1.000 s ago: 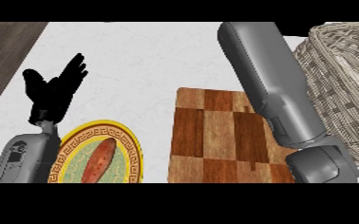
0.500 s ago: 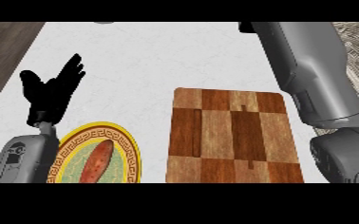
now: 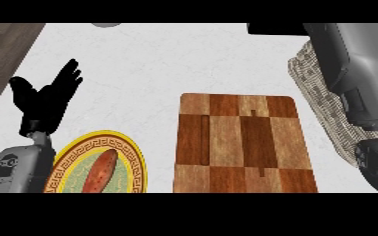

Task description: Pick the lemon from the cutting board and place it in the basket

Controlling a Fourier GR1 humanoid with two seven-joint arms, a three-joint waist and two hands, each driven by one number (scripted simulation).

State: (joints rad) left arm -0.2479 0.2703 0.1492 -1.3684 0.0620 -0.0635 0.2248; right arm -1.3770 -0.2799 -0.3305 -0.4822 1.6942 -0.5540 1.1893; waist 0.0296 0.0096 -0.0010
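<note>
The left hand (image 3: 46,100) stands at the left of the frame, with its fingers straight and pointing up, and it holds nothing. It rests above its grey forearm (image 3: 26,170), which comes in from the lower left corner. Just beside this forearm, at the lower left, lies a round plate (image 3: 133,152) with a yellow patterned rim, and on it lies a long reddish food item (image 3: 100,172). In the lower middle of the frame the wooden cutting board (image 3: 244,142) lies on the white bench (image 3: 170,60); no lemon shows on its top. The right forearm (image 3: 347,70) goes up along the right edge, over the woven basket (image 3: 314,85). The right hand and the lemon do not show in the frame.
</note>
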